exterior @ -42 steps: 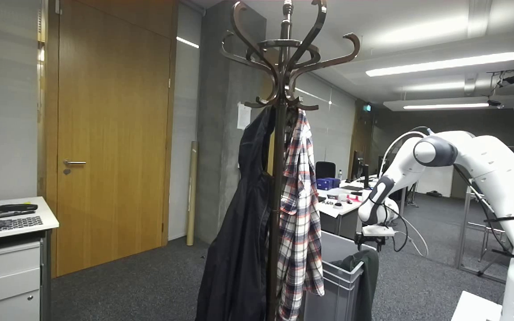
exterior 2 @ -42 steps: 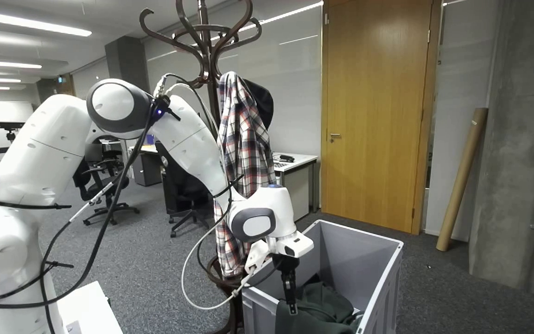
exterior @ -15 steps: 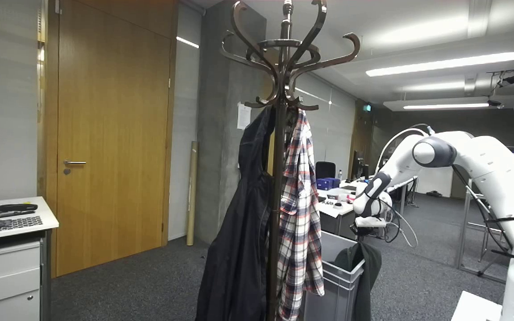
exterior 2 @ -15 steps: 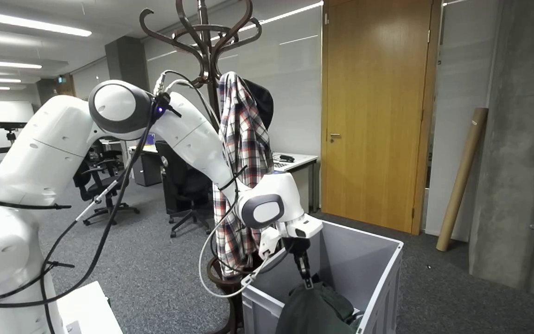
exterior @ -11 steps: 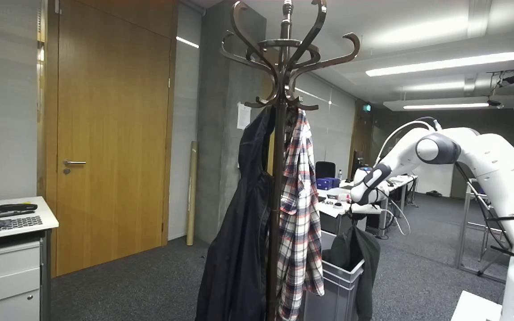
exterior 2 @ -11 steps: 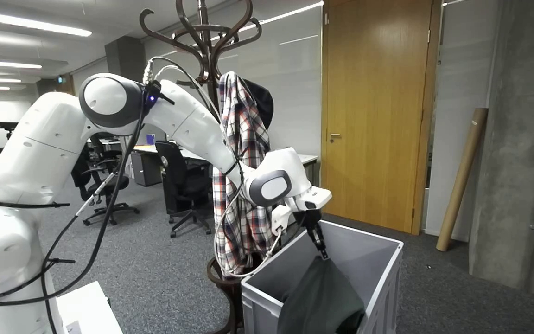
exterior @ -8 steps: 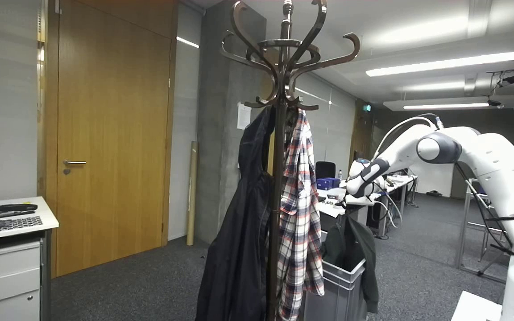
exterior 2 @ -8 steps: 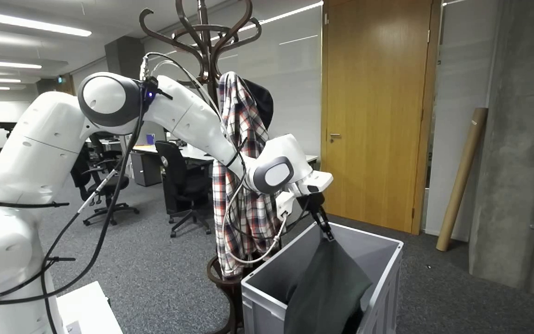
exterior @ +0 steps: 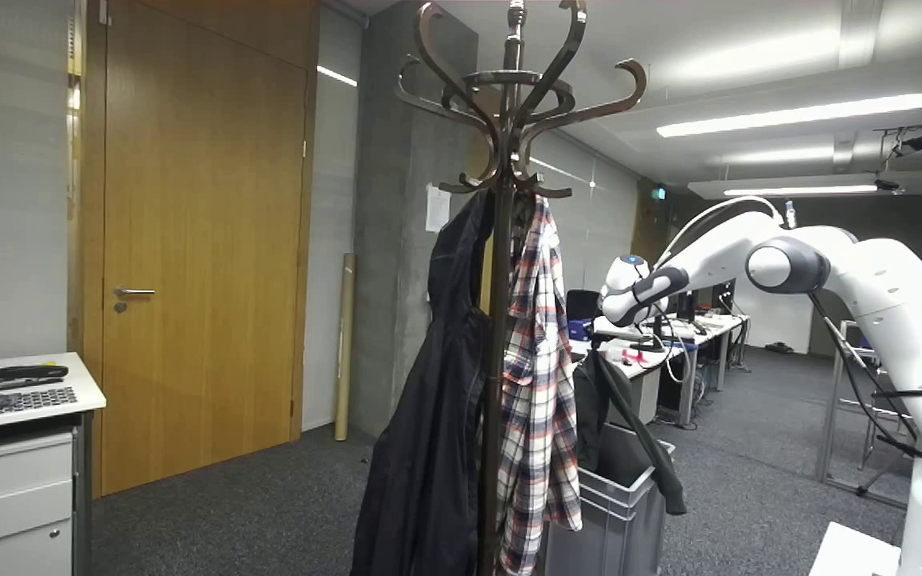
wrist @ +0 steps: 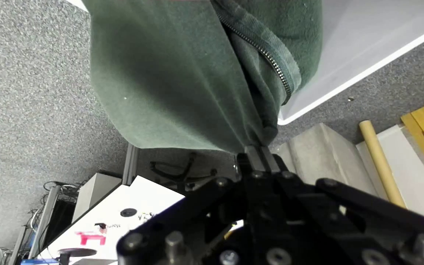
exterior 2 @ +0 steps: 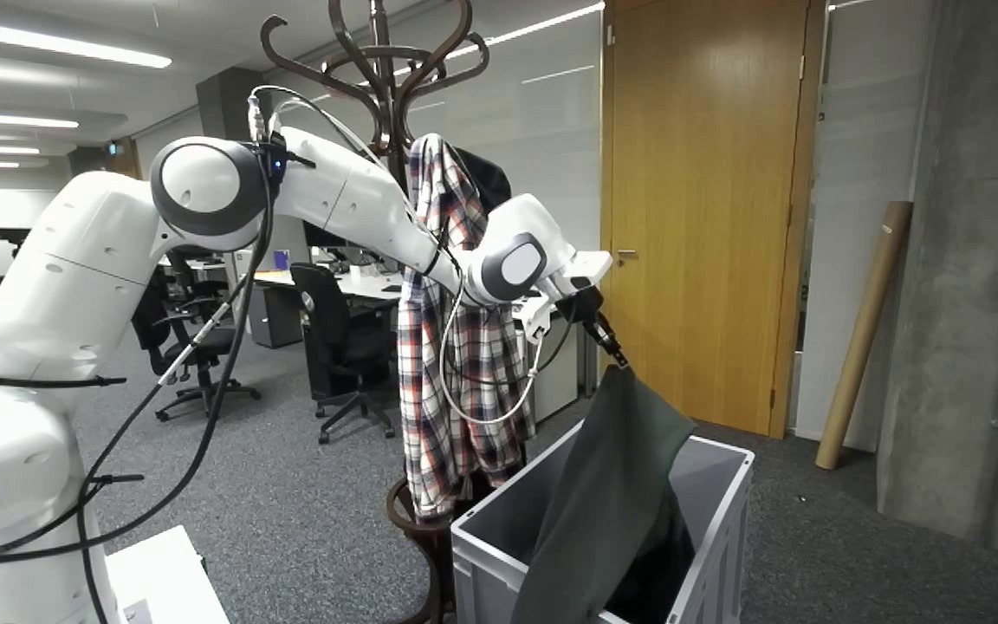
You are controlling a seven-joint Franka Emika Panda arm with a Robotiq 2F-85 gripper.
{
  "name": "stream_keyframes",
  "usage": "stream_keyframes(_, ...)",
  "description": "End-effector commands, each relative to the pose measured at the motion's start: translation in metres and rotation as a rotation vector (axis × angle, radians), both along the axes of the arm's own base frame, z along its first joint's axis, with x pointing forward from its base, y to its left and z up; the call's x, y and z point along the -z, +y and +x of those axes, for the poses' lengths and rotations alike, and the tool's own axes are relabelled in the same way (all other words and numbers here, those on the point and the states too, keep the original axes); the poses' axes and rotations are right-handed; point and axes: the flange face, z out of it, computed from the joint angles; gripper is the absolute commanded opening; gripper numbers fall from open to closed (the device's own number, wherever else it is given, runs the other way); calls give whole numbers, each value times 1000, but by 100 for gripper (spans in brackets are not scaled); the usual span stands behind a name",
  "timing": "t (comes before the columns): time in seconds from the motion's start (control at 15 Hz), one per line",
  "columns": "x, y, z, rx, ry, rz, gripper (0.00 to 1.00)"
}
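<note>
The claw is clenched on the top of a dark green zip-up garment; its two fingertips stand nearly together, with the gathered cloth pinched at their ends. From this grip the garment widens downward, and a metal zip curves along one edge of it in the wrist view. In an exterior view the cloth slants down to a grey plastic crate: one panel lies across the near rim, while a darker part drops inside. Seen from outside again, a sleeve-like strip passes over the rim and hangs beyond the crate, its end above the carpet.

The robot arm reaches across in front of a dark brown coat stand, which appears in both exterior views. A plaid shirt in white, red and navy hangs on the stand, as does a black jacket. Farther back are a wooden door with a lever handle, and a cardboard tube leaning near a concrete column. A black office chair stands behind the arm.
</note>
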Motion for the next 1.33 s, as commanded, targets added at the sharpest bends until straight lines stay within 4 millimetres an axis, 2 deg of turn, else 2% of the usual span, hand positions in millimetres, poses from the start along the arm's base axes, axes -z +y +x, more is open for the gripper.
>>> stream_keyframes(0.0,-57,11,19,0,-69,-38,0)
stream_keyframes(0.33,-89,21,36,-54,-180,-33,0)
stream_keyframes(0.47,-90,25,44,-69,-208,-15,0)
stream_keyframes(0.73,-77,31,56,-104,-206,-18,0)
stream_keyframes(0.8,-72,31,57,-109,-202,-16,27)
stream_keyframes(0.87,-67,30,56,-117,-205,-21,29)
stream_keyframes(1.0,-66,28,51,-137,-237,-33,44)
stream_keyframes(1.13,-68,25,39,-156,-276,-45,58)
stream_keyframes(1.27,-62,20,26,-165,-287,-49,73)
